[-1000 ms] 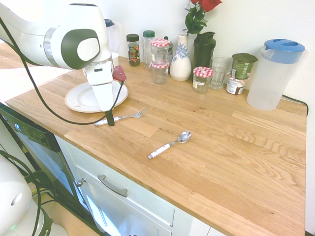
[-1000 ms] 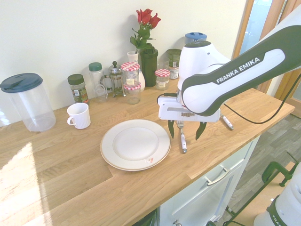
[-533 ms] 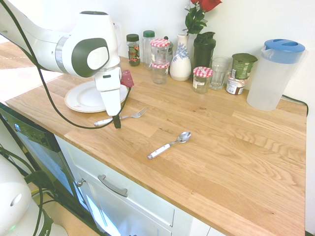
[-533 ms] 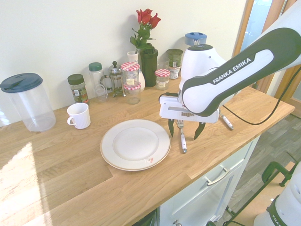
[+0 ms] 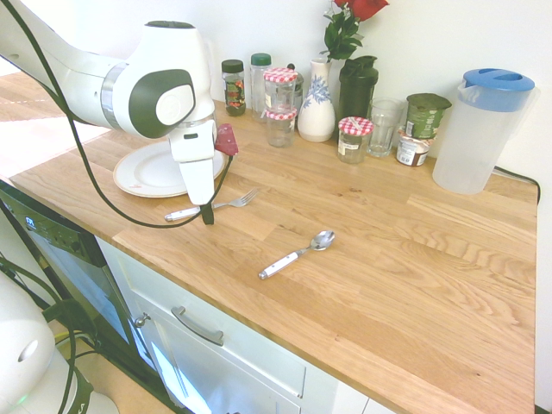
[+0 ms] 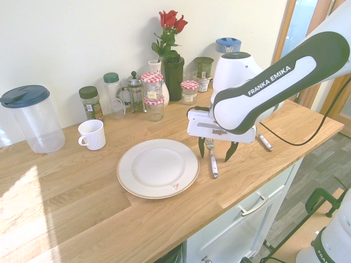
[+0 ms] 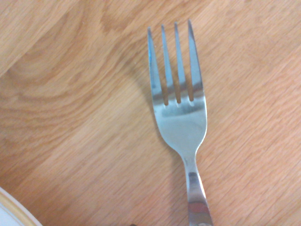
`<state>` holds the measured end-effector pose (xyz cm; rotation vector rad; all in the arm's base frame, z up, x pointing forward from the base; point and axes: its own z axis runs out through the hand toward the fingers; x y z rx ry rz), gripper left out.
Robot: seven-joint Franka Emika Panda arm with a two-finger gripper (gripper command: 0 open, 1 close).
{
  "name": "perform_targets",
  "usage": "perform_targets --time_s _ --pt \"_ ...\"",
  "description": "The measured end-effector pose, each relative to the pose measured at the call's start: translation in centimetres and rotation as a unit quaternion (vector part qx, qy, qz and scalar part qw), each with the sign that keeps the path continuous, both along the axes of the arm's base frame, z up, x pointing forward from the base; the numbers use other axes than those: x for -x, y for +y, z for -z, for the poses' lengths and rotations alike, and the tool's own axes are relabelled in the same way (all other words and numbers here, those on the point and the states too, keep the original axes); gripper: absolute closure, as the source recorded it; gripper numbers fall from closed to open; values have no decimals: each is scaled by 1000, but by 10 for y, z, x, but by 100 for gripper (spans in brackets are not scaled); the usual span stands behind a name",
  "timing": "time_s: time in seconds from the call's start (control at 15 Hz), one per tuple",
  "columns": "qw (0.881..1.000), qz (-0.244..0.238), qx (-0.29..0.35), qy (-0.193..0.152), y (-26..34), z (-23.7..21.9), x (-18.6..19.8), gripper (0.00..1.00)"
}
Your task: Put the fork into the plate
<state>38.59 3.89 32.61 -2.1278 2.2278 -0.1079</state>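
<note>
Directly below gripper [image 6: 218,157]: fork [image 6: 213,164].

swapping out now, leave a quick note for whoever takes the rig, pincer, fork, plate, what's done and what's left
Pincer: open and empty, one finger on each side of the fork, above the counter.
Fork: on the wooden countertop, beside the plate, not touching it.
Dinner plate: flat on the countertop, nothing on it.
Done: pincer lined up over the fork, it seems; no grip yet.
Left: grip the fork, lift it, set it in the plate.
</note>
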Motion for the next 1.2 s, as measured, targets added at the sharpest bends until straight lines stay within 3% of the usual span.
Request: perform_targets --time_s 1.2 --pt "1000 -5 -6 -2 9 1 -1 100"
